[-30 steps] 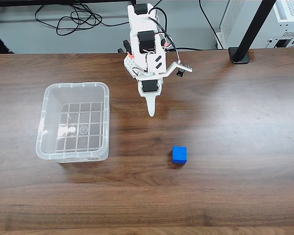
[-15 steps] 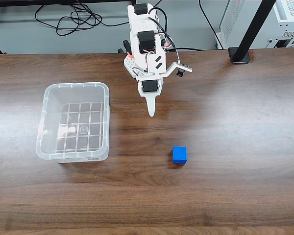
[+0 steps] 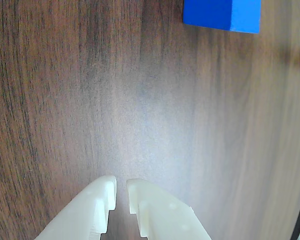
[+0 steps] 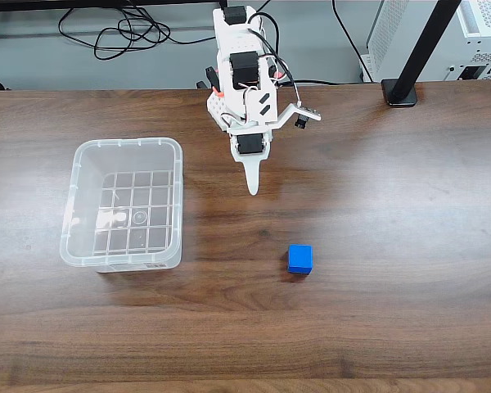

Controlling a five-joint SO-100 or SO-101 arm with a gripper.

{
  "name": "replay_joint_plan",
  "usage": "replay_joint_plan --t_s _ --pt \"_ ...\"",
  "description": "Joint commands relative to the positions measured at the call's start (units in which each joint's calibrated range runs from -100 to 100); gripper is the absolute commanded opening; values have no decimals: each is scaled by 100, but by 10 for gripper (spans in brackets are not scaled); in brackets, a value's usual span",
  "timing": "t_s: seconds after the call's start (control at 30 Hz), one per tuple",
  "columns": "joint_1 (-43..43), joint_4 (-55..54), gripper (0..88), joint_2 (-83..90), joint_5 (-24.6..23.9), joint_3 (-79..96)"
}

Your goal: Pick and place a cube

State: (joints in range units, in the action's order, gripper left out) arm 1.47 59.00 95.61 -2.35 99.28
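Hanging over the bench [image 4: 393, 188] with its fingers nearly together and nothing between them, the claw [image 4: 252, 190] points toward the cube [image 4: 299, 259]. Seen in the fixed view, the cube lies below and slightly right of the claw (well apart, bin [image 4: 74, 201] opposite).

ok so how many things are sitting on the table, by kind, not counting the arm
blue cube: 1
clear plastic bin: 1
black stand foot, at the table's far edge: 1
total: 3
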Motion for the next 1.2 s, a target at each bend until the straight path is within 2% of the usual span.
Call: replay_joint_plan --t_s 0.0,0.37,0.63,0.73,0.83,0.9,1.17 --pt "52 13 20 -65 -13 -314" --pt "360 -30 20 -65 -8 -305" --pt "661 -823 23 -73 -108 -233" --pt "734 -823 104 -188 -372 -726" --pt "727 -806 275 -527 -578 -1148" --pt "720 -806 346 -998 -657 -1408" --pt "734 -883 367 -4309 -1270 -3454"
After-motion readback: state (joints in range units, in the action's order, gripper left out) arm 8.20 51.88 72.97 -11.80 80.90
